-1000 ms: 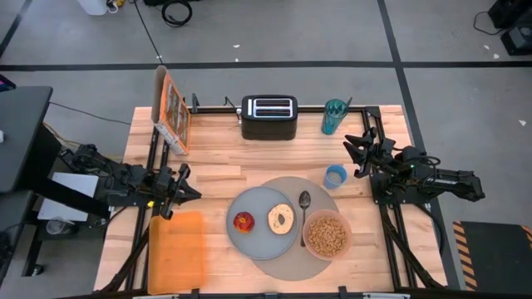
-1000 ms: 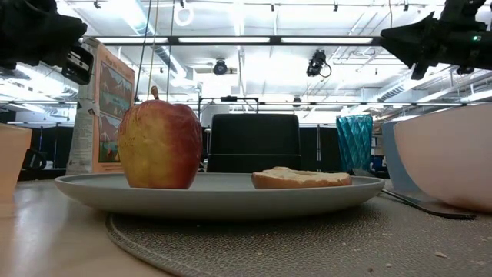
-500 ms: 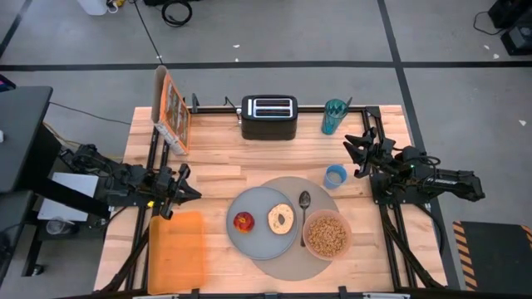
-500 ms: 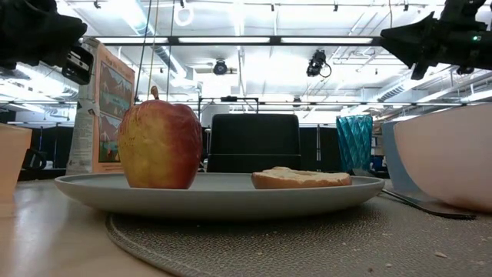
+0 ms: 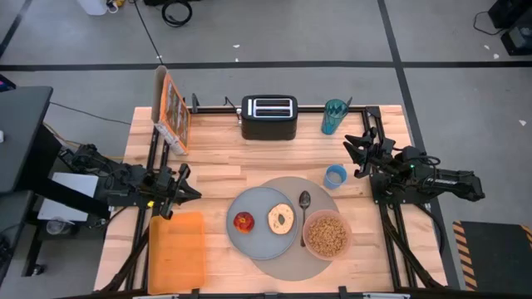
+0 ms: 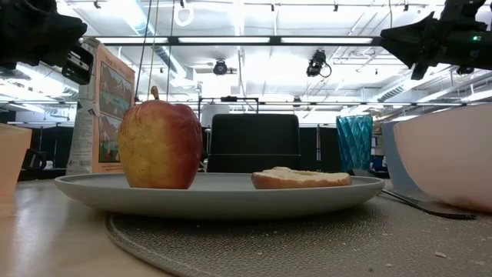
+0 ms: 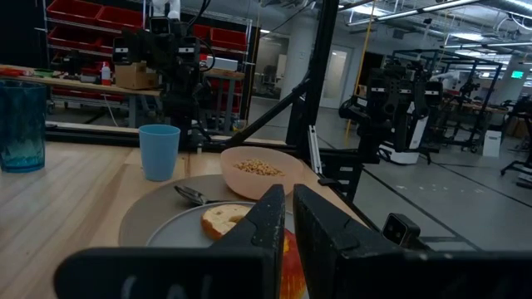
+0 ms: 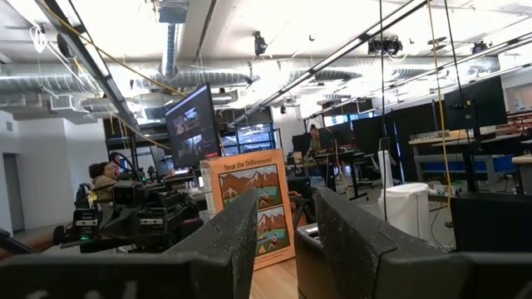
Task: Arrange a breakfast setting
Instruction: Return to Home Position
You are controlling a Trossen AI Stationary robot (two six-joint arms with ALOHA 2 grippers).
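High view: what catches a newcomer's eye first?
The large round grey mat, bottom centre: on it a blue-grey plate with a small red apple left of a toasted bagel half. A metal spoon and a translucent pink bowl lie right of the plate; left tool and right tool wait at either side.

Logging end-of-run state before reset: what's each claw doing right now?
Left claw: closed to a sliver, holding nothing.
Right claw: open, holding nothing.

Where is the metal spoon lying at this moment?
In the high view, the spoon lies on the grey mat, between the plate and the pink bowl, just right of the bagel.
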